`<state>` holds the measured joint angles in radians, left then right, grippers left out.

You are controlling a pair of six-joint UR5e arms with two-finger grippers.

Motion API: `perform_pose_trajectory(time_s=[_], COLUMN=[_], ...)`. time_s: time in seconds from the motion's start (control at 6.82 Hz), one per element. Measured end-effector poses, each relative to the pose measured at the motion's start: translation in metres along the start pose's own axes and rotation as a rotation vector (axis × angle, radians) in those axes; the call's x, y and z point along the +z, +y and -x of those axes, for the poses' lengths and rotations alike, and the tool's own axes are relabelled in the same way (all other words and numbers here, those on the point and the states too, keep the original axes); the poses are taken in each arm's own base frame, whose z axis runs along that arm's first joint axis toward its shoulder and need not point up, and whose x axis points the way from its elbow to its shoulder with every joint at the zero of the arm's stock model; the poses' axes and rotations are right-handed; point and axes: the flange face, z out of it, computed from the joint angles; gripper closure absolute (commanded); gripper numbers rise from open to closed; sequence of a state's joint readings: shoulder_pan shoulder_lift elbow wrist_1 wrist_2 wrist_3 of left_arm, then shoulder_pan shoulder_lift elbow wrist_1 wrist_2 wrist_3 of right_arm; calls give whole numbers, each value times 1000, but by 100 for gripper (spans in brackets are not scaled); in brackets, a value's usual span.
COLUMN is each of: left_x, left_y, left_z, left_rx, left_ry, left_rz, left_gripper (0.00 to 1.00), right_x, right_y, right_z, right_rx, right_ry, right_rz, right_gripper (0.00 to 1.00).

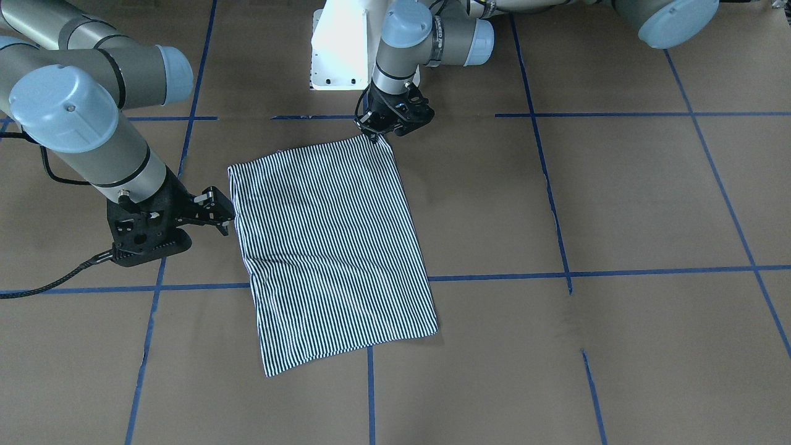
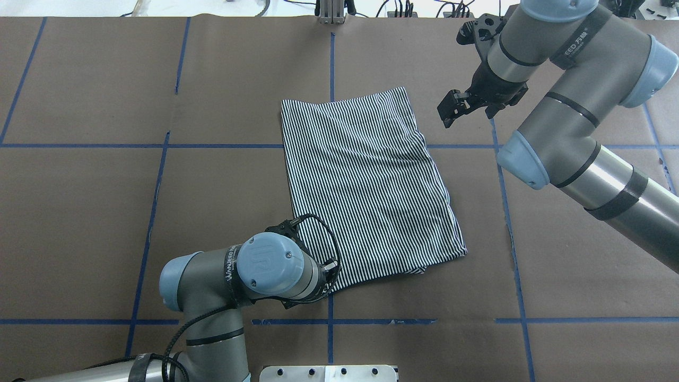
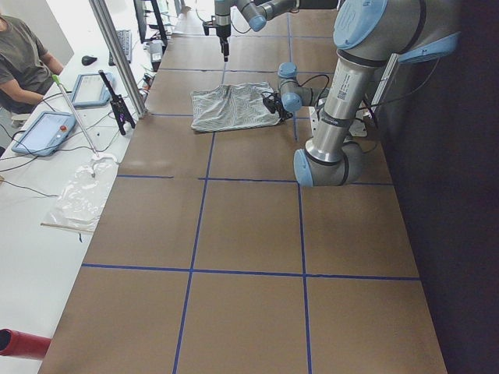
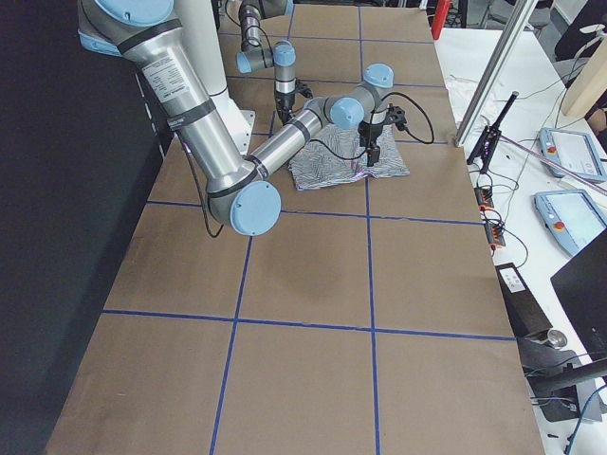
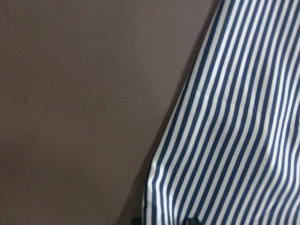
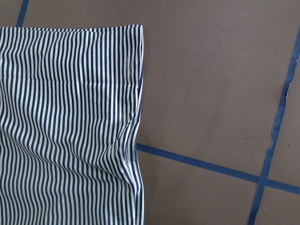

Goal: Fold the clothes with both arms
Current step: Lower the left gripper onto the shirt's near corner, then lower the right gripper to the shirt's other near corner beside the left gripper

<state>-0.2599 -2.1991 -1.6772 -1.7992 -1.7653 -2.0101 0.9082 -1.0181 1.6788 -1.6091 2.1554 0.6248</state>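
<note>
The clothes (image 1: 334,247) are a navy-and-white striped shirt lying flat on the brown table as a folded rectangle (image 2: 366,180); collar and buttons are hidden. My left gripper (image 1: 374,137) points down onto the shirt's corner nearest the robot base, its fingers drawn to a point on the fabric. The left wrist view shows stripes (image 5: 234,140) on the right and bare table on the left. My right gripper (image 1: 221,213) hovers open just beside the shirt's side edge, apart from the cloth (image 2: 451,109). In the right wrist view a shirt corner (image 6: 65,131) shows, with no fingers.
Blue tape lines (image 1: 494,277) grid the brown table top. The white pedestal base (image 1: 340,49) stands just behind the left gripper. In the exterior left view a person (image 3: 23,62) sits at a side bench with tablets (image 3: 47,128).
</note>
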Motion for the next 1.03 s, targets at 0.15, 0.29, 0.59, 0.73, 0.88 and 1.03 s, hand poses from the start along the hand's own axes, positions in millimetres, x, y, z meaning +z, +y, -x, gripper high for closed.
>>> perform_pose_trajectory(time_s=[0.15,0.29,0.59,0.73,0.88,1.03], left_x=[-4,-10,-24,-31,-34,-34], left_y=[-1,-4,-17,-23,-27,-30], left_z=[0,2,22,29,34,37], left_rx=[4,15,46,67,92,109], left_ry=[6,12,13,17,18,15], left_rz=[-1,-1,-8,-11,-15,-17], left_gripper=[100,100,100,100,100,100], right_x=[1,1,2,8,12,16], right_y=[0,0,8,23,45,75], right_z=[-1,-1,13,37,67,97], right_rx=[2,20,152,249,369,504], right_ry=[2,2,-16,-36,-58,-72], right_rz=[2,2,10,27,49,69], right_gripper=[0,0,0,0,0,0])
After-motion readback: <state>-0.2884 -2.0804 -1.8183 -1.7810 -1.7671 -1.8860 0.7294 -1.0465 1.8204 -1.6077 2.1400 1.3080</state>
